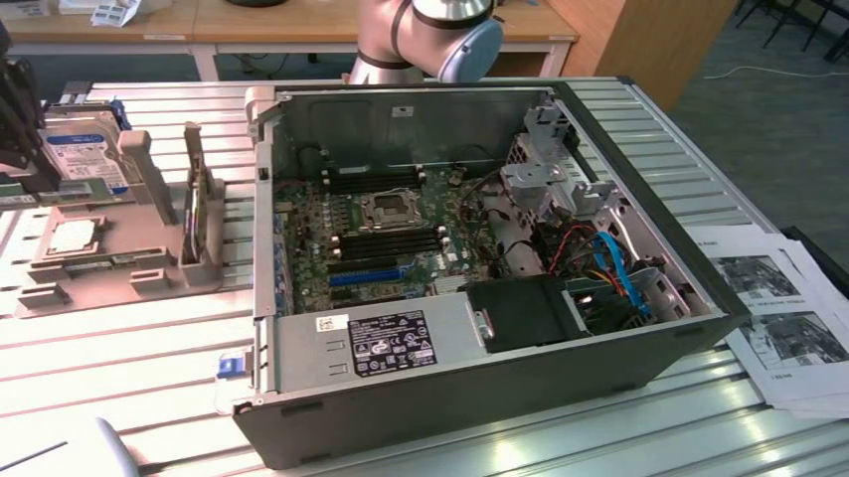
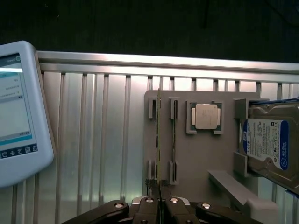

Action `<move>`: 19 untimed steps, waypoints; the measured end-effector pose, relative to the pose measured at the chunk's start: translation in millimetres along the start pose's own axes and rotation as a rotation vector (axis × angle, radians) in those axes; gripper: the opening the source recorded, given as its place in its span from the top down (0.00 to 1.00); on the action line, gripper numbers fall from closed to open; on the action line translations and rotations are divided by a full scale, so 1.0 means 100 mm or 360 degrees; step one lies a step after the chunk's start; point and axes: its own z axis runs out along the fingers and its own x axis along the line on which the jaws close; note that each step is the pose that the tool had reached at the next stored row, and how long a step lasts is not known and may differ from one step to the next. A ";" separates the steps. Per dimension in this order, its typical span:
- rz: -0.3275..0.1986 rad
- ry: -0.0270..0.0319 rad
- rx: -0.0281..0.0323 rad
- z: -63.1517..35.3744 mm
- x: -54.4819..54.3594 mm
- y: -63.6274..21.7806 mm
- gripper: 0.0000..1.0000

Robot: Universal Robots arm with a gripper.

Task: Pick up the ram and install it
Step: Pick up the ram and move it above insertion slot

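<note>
Pincer (image 2: 160,190) pressed together on the end of the ram (image 2: 158,135). Ram is held on edge above the grey holder (image 2: 196,158), not yet in the PC; the slot just beside it holds another ram. A white touchscreen device (image 2: 18,116) lies on the ribbed metal counter (image 2: 93,140), apart from the holder. On the holder past the ram: CPU chip (image 2: 207,115) flat in its recess, then hard drive (image 2: 273,140) w/ blue-white label. Exterior view, its left: same holder w/ drive & chip. Middle: open PC case (image 1: 670,343), motherboard (image 1: 318,234) exposed, blue slot strip (image 1: 365,276) on it. Arm (image 1: 424,35) rises behind the case. Exterior view's right: printed sheets (image 1: 776,318) on the counter.
</note>
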 end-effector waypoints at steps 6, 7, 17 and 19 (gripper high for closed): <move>0.0000 -0.00001 0.00000 -0.095 0.00 0.000 0.89; 0.0000 -0.00001 0.00000 -0.112 0.00 0.000 0.89; 0.0000 -0.00001 0.00001 -0.261 0.00 0.000 0.89; 0.0000 0.00000 0.00000 -0.291 0.00 0.000 0.89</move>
